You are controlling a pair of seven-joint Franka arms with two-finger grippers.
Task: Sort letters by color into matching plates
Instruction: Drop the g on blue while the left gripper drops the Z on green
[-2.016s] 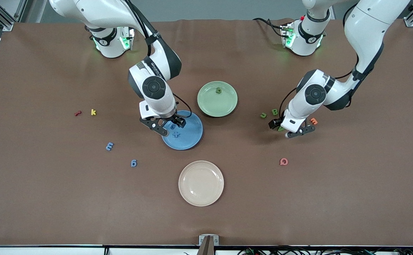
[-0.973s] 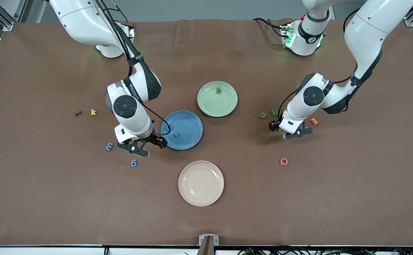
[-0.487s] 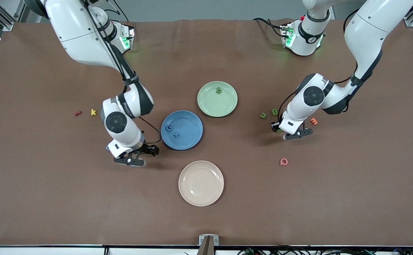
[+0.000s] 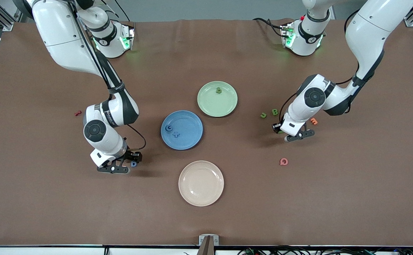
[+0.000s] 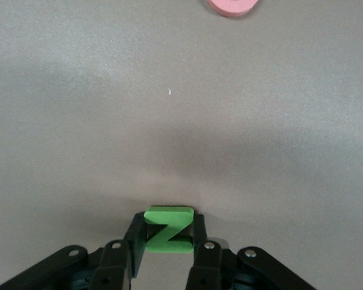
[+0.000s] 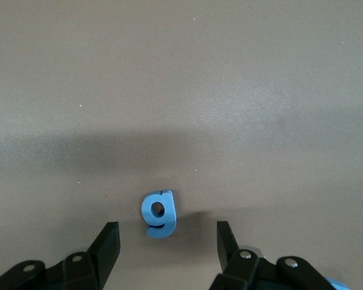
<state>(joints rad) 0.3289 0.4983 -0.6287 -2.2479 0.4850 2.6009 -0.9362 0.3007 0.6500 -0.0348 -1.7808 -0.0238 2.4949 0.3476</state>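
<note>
The blue plate (image 4: 192, 124) holds two blue letters (image 4: 169, 128). The pale green plate (image 4: 213, 104) beside it holds one green letter (image 4: 218, 90). My right gripper (image 4: 126, 163) is low at the table toward the right arm's end, nearer the front camera than the blue plate. It is open around a blue "g" (image 6: 158, 213), with both fingers (image 6: 109, 238) apart from it. My left gripper (image 5: 167, 221) is shut on a green "Z" (image 5: 168, 232), low at the table toward the left arm's end (image 4: 293, 134). Two more green letters (image 4: 263, 115) lie beside it.
A cream plate (image 4: 201, 183) sits nearer the front camera than the blue plate. An orange letter (image 4: 313, 121) lies by the left gripper and a pink one (image 4: 283, 161) nearer the camera. A red letter (image 4: 78, 113) lies toward the right arm's end.
My right arm has swung from the blue plate toward its own end and come down around the blue "g". The left gripper has stayed by the green letters and closed in.
</note>
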